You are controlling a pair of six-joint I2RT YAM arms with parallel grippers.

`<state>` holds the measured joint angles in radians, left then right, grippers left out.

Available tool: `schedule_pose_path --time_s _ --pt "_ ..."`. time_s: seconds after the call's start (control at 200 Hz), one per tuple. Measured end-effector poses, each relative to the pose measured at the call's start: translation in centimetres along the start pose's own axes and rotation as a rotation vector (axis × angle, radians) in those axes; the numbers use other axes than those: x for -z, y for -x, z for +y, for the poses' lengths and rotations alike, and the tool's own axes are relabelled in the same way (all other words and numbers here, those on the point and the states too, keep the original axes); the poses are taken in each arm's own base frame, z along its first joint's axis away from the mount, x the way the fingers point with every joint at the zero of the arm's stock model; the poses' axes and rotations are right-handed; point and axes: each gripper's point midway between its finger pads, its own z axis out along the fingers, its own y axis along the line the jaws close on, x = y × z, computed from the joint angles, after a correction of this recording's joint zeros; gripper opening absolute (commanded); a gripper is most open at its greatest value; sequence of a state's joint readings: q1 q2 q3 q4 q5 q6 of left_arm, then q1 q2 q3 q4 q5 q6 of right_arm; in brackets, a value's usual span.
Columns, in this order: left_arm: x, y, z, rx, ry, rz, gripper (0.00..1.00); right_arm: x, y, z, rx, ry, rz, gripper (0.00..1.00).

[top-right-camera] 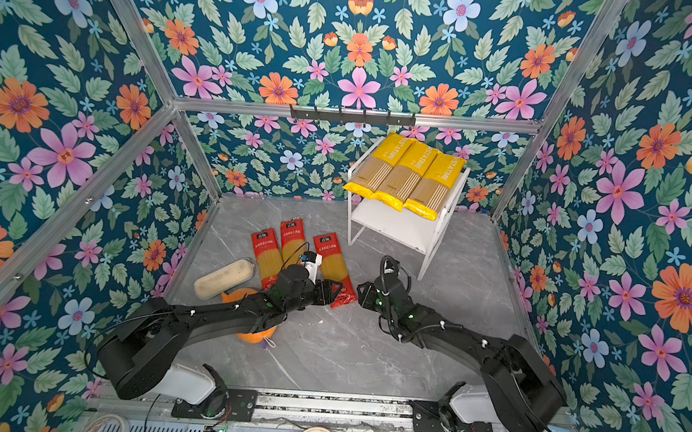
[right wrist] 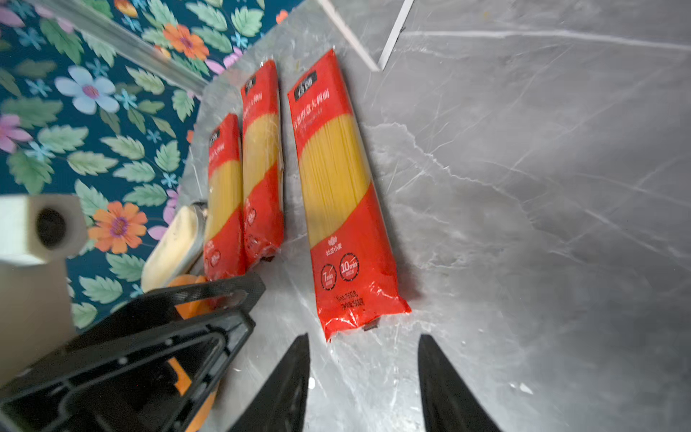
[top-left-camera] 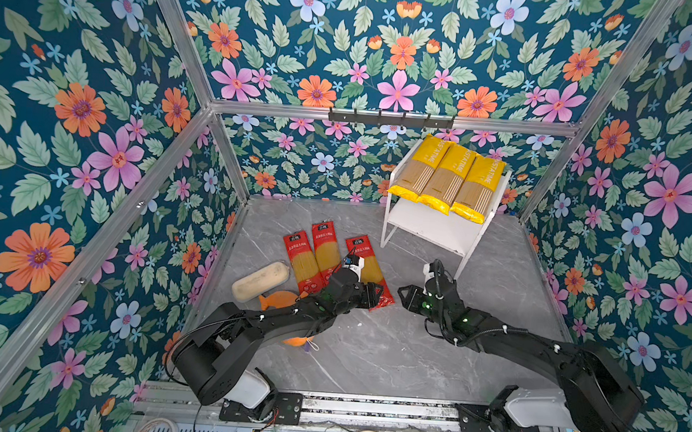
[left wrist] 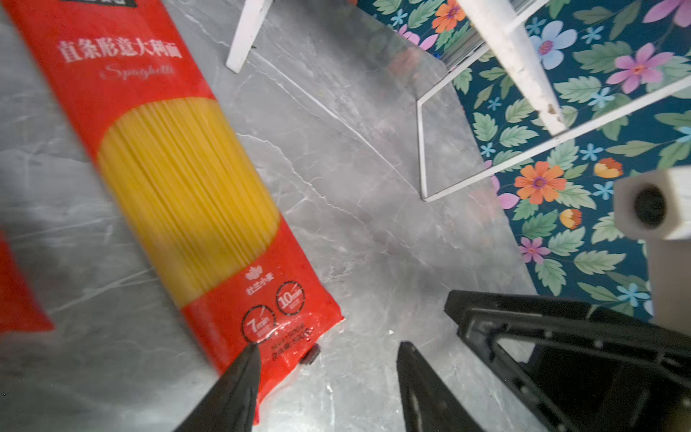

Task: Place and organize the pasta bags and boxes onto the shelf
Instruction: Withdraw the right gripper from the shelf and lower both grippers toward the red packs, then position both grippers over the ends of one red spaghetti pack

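Three yellow pasta packs lie side by side on the top board of the white shelf. Three red-ended bags lie on the grey floor: two together and one apart. My left gripper hovers open at that bag's near end, one fingertip over its red corner. My right gripper stands open just short of the same end. Neither holds anything.
A beige loaf-like object lies left of the red bags. An orange plush toy sits partly under my left arm. A black hook rail runs along the back frame. The shelf's lower board is bare.
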<state>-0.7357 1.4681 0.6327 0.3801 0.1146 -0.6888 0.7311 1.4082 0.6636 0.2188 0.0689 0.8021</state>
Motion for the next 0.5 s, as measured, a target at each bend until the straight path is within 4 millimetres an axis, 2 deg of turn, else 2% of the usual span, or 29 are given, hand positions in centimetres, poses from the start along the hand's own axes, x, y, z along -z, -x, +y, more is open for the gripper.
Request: schedule_pose_path --time_s 0.11,0.225,0.315,0.5 --pt "0.3 0.1 2.4 0.018 0.077 0.011 0.61 -2.3 -1.0 0.6 0.049 -0.024 0.033 0.51" --pt "1.1 0.7 4.4 0.044 0.132 0.003 0.60 -4.3 -1.5 0.3 0.075 -0.058 0.053 0.51" --pt "1.8 1.3 5.5 0.064 0.158 -0.012 0.60 -5.9 -1.4 0.5 0.103 -0.078 0.065 0.51" --pt "3.0 2.9 7.2 0.101 0.192 -0.050 0.60 -8.5 -2.6 0.6 0.177 -0.127 0.159 0.48"
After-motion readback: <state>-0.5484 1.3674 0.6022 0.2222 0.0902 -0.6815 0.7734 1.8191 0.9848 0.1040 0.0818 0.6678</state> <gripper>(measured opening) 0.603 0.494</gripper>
